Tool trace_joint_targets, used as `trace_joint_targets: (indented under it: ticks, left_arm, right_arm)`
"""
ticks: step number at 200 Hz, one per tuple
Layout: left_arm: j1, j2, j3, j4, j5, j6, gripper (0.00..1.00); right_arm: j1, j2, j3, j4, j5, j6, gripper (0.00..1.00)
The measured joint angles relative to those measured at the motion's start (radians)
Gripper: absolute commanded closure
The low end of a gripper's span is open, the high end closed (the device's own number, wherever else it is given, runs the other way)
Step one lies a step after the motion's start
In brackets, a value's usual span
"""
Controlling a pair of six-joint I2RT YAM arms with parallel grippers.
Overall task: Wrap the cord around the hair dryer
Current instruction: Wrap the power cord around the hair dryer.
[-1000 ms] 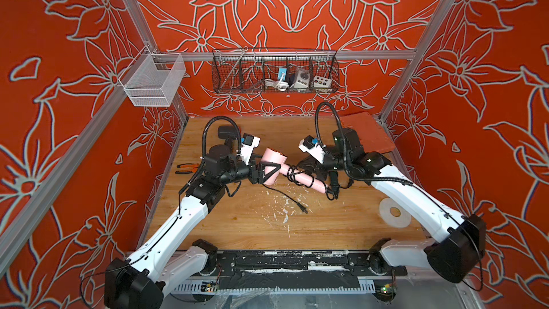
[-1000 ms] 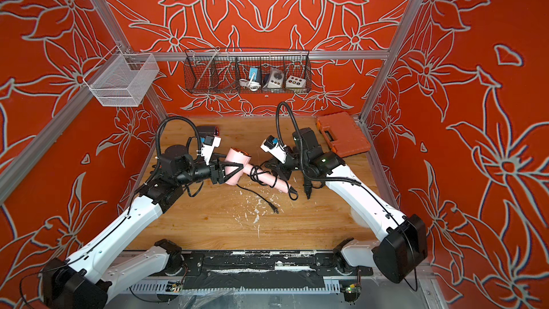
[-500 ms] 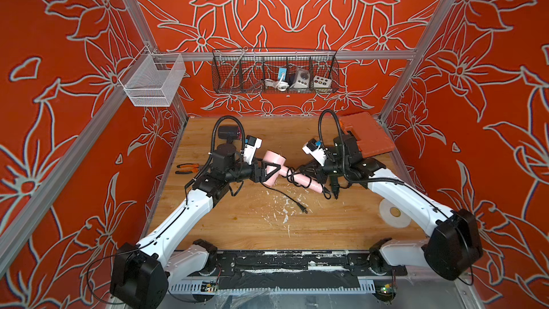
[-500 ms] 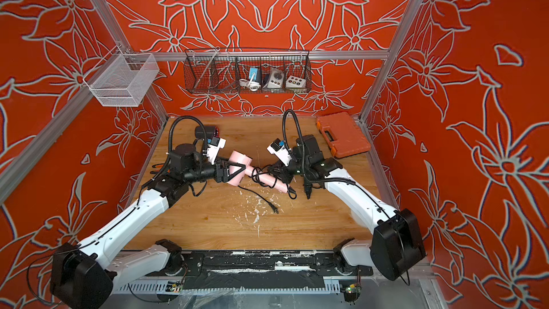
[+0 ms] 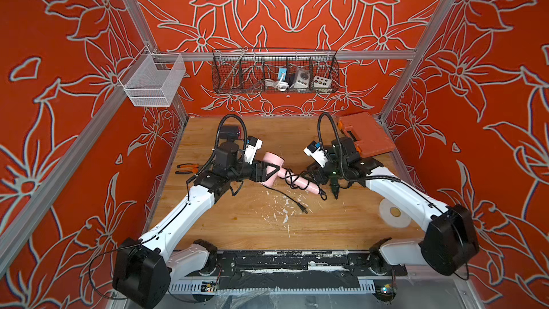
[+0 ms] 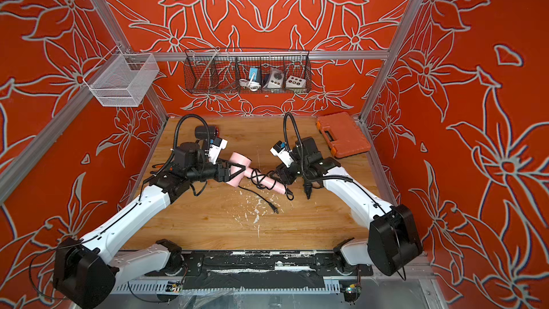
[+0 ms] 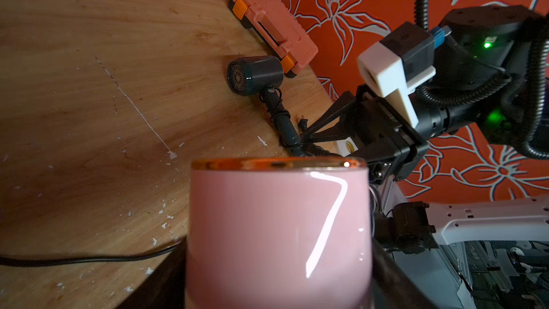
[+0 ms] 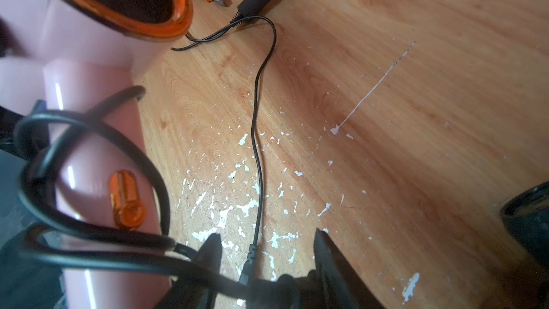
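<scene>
left fingers [image 5: 271, 170] grip hair dryer [image 5: 274, 159] | right fingers [image 8: 326, 251] apart | pliers [image 5: 186, 169], orange case [image 5: 367, 136] nearby

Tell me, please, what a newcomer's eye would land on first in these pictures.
First come the loud red flowered walls all round the booth. Then, in the middle of the table, there is the pink hair dryer, its barrel clamped in the left gripper, with the black cord looped loosely round its handle. The right gripper sits at the handle end, jaws open.
</scene>
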Motion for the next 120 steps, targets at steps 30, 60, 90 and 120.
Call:
trace_joint_targets:
  ticks: [30, 60, 90, 120]
  left_arm:
    - [0.000, 0.012, 0.002, -0.018, -0.010, -0.001, 1.00]
    - [0.000, 0.021, 0.016, -0.037, -0.021, -0.002, 1.00]
    - [0.001, 0.032, 0.024, -0.041, -0.023, -0.005, 1.00]
    - [0.001, 0.044, 0.024, -0.041, -0.023, -0.014, 1.00]
  right_arm:
    - [-0.001, 0.010, 0.021, -0.060, 0.043, -0.015, 0.32]
    - [-0.001, 0.021, 0.065, -0.141, 0.087, -0.034, 0.28]
    - [-0.001, 0.021, 0.101, -0.206, 0.125, -0.048, 0.26]
    - [-0.001, 0.024, 0.138, -0.284, 0.163, -0.062, 0.25]
